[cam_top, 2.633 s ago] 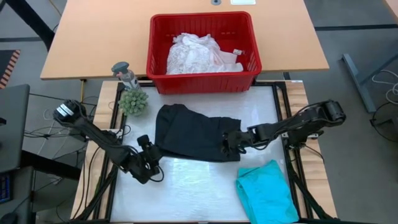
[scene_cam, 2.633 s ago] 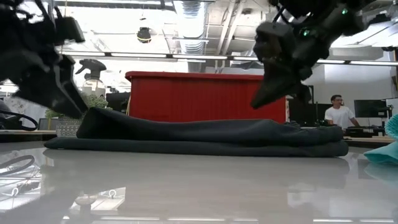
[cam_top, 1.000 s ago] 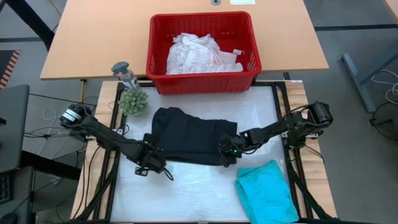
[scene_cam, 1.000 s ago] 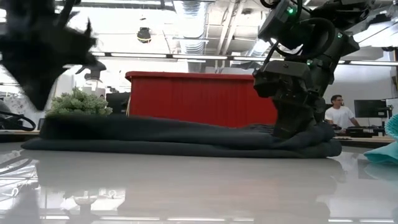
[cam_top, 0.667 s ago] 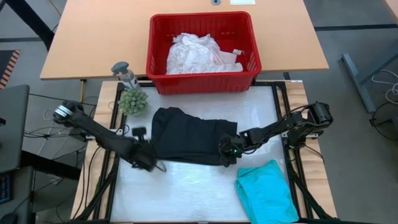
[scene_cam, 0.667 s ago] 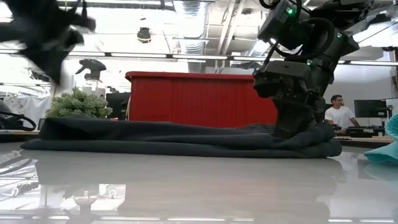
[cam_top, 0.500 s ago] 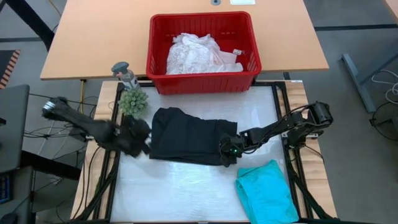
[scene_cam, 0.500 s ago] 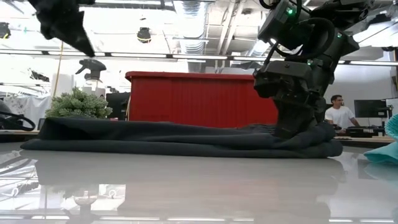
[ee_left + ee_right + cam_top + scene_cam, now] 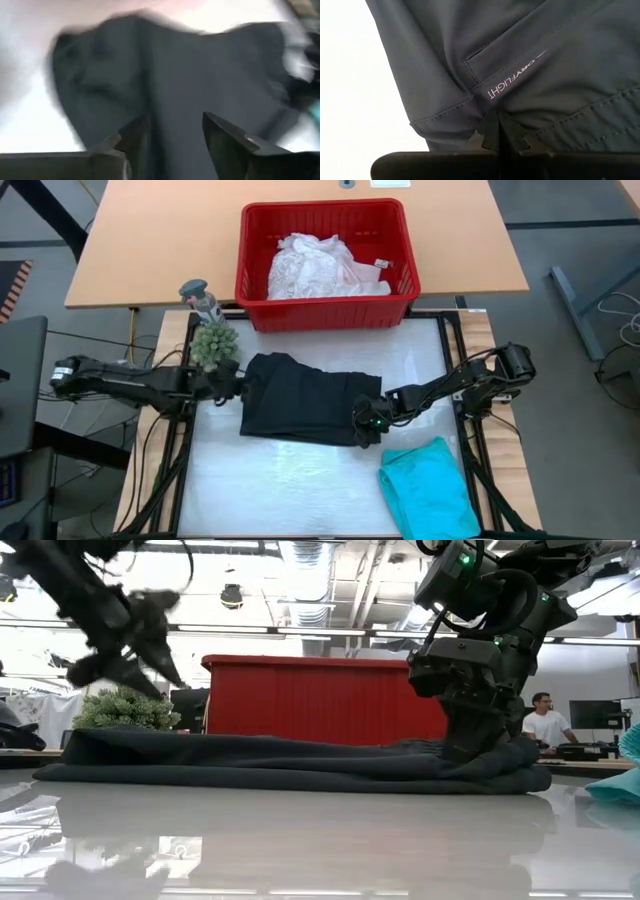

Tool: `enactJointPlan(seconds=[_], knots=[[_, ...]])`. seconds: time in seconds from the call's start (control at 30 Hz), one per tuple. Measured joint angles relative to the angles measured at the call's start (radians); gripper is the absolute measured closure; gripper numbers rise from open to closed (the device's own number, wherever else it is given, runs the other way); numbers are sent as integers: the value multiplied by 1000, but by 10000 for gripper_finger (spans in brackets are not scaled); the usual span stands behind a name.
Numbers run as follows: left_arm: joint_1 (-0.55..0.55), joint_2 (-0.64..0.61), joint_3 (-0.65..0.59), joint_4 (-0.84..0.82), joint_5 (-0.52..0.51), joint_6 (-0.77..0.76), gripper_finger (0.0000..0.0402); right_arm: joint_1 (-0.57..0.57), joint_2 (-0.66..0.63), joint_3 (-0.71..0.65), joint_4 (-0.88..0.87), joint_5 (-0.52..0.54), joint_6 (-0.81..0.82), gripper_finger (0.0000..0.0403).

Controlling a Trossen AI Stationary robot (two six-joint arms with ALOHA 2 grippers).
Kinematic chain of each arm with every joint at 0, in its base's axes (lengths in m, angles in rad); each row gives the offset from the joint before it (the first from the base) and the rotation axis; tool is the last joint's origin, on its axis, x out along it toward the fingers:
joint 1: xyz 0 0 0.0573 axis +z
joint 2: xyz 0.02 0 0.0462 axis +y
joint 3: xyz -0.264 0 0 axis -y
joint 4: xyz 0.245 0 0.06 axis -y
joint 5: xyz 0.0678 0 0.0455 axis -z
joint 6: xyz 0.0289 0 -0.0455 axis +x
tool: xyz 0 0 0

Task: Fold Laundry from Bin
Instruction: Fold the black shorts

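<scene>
High view: black garment (image 9: 305, 400) lies flat mid-table on the white mat (image 9: 300, 490), folded to a rough rectangle, long side running left-right. Bin (image 9: 258, 290) sits past its far edge, on the tan table (image 9: 150, 240), holding the white lacy top (image 9: 315, 265) bunched up in the middle. Teal garment (image 9: 430, 490) is folded at the mat's near right corner, apart from the black one.

Right gripper (image 9: 368, 423) is planted on the near right corner of the black garment, fingers closed together. Right wrist view shows the two fingertips (image 9: 501, 131) meeting at a stitched hem, a printed "DRYFLIGHT" logo (image 9: 512, 80) on the fabric just beyond; whether cloth is actually pinched between them can't be told. Low view: that gripper (image 9: 478, 745) presses down on the right end of the garment (image 9: 290, 762).

Left gripper (image 9: 232, 383) is at the garment's left edge, arm stretched in from the left. Left wrist view: fingers (image 9: 227, 142) apart, partly open, nothing between them, dark fabric (image 9: 175, 85) in front, picture blurred. Low view puts it (image 9: 135, 645) above the cloth, not touching.

Small green plant (image 9: 213, 343) and a spray bottle (image 9: 202, 298) stand at the mat's far left corner, near the left gripper. Low view also shows a person (image 9: 545, 720) seated in the room behind.
</scene>
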Motion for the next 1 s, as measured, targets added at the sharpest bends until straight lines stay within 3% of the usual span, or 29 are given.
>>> enactJointPlan(seconds=[0.33,0.57,0.83,1.0], knots=[[184,254,-4,72,115,-19,203,0,0,-2,14,0,-26,385],[226,396,-4,258,142,-12,203,0,0,-2,24,0,-34,385],[251,492,-4,322,157,-2,204,0,0,-1,25,0,-34,385],[253,522,-3,419,154,7,235,0,0,-1,26,1,-34,385]])
